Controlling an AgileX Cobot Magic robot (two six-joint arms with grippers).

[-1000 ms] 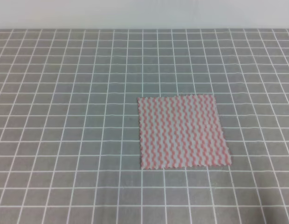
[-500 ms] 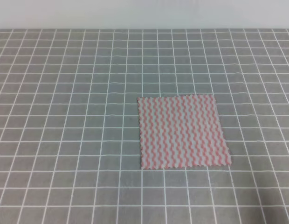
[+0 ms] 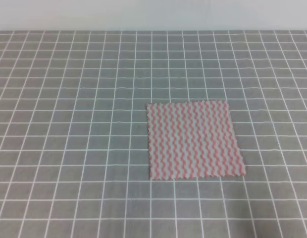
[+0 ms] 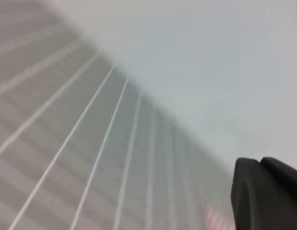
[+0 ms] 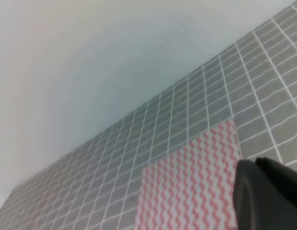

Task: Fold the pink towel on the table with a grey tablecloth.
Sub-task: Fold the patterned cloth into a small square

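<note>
The step in hand is judged to be the approach, since the pink towel [image 3: 195, 140] lies flat and unfolded and no arm appears in the exterior high view. To do it well, one edge of the cloth would best be taken by both grippers together, at two corners of the same side, so that the lifted edge stays straight and can be laid squarely over the opposite one. The cloth looks thin and lies close on the table with a grey tablecloth [image 3: 69, 148], so a low, shallow pinch at the corner is thought safer than a push, which could drag or wrinkle it.

Taken from left to right: in the left wrist view only a dark part of the left gripper [image 4: 266, 194] is seen at about 4 o'clock, and whether its claw is spread or pressed together cannot be told. A blurred pink patch beside it is probably the towel. In the exterior high view the towel is placed right of centre, at about 4 o'clock from the middle of the picture. In the right wrist view a dark part of the right gripper [image 5: 268, 194] is seen at 4 o'clock, just over the towel's near corner; its claw cannot be judged either.

The towel is a square with pink-and-white wavy stripes running from far edge to near edge. Its edges look slightly ragged, most plainly along the near side.
</note>
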